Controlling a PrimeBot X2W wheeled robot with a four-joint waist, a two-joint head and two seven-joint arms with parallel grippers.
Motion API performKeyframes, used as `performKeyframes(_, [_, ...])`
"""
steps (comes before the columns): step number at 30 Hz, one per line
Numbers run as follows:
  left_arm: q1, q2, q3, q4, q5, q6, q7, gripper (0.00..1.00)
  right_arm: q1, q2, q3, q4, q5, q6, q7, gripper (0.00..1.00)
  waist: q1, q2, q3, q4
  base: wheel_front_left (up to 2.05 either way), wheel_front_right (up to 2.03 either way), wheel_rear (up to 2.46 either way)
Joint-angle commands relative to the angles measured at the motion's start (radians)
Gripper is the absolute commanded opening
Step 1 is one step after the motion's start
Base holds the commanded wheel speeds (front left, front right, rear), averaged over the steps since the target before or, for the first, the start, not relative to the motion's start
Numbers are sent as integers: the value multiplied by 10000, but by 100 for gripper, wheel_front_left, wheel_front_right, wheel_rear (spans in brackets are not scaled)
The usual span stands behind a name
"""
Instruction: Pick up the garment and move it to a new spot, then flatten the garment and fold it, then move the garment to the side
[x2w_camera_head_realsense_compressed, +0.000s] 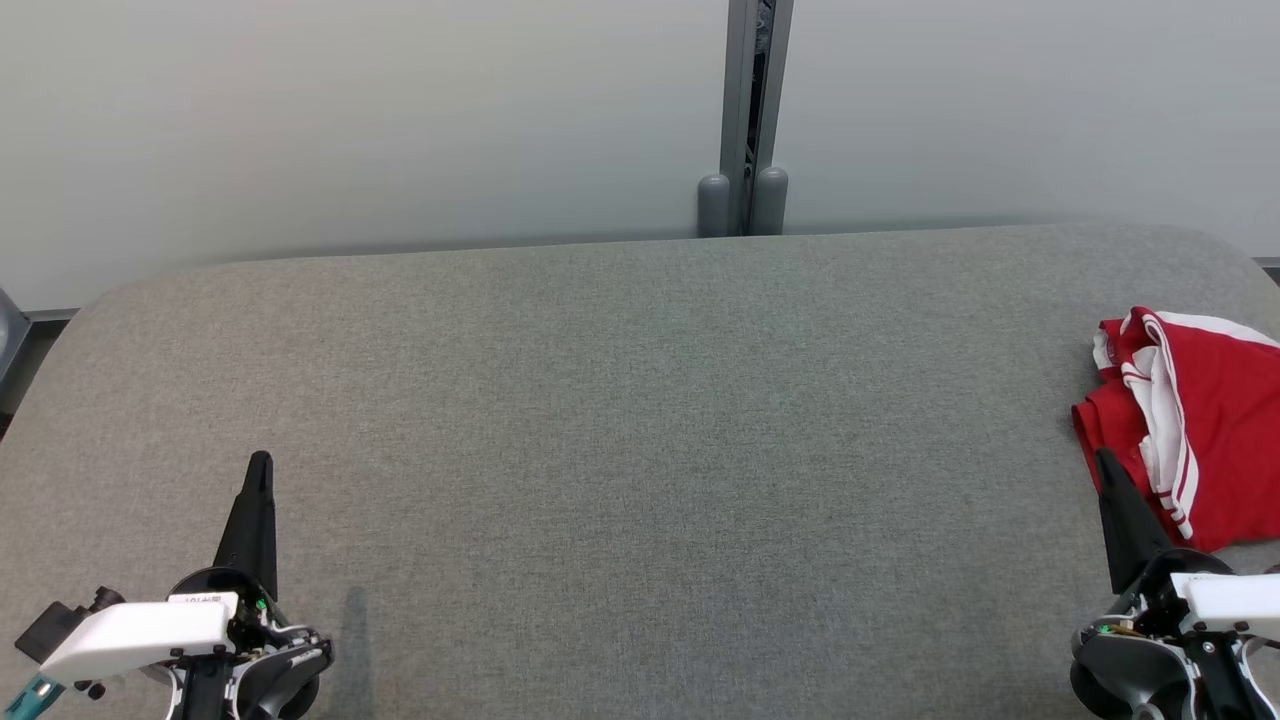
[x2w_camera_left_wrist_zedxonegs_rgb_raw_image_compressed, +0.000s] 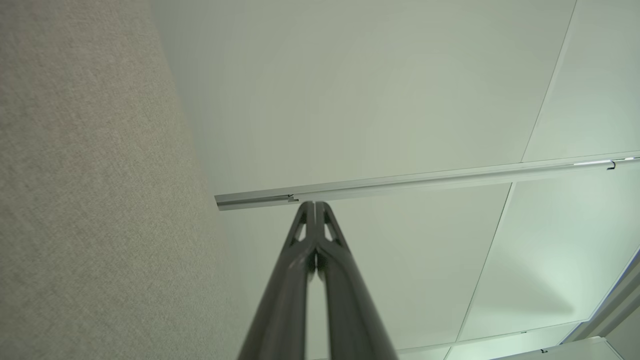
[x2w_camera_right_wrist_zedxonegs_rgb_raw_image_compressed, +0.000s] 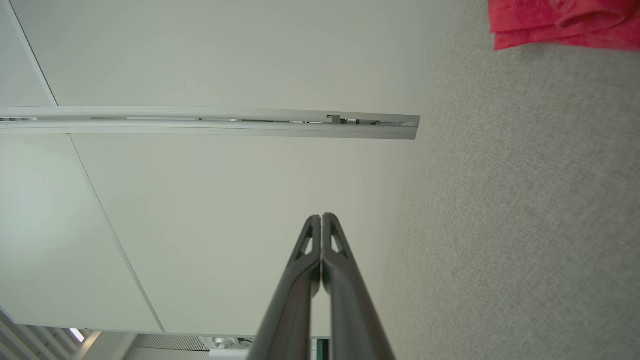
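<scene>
Head view, left to right: the left gripper, its two long dark fingers pressed together on nothing, hovers over the grey fabric-covered table, well apart from the work. The right gripper, likewise closed and empty, points at the near-left edge of the crumpled red garment with white stripes, which lies just ahead and to its right, stripes running away from the fingertips. The right arm looks the nearer for the pickup.
</scene>
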Motion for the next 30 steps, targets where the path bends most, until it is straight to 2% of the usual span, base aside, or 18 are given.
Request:
performKeyframes(1, [-133, 52, 34, -32, -15, -37, 29, 0, 93, -93, -4, -35, 22, 4, 29, 0, 0, 0, 0, 0, 0, 0, 0])
performKeyframes(30, [-134, 53, 34, -33, -15, -37, 29, 0, 93, -94, -4, -35, 22, 4, 29, 0, 0, 0, 0, 0, 0, 0, 0])
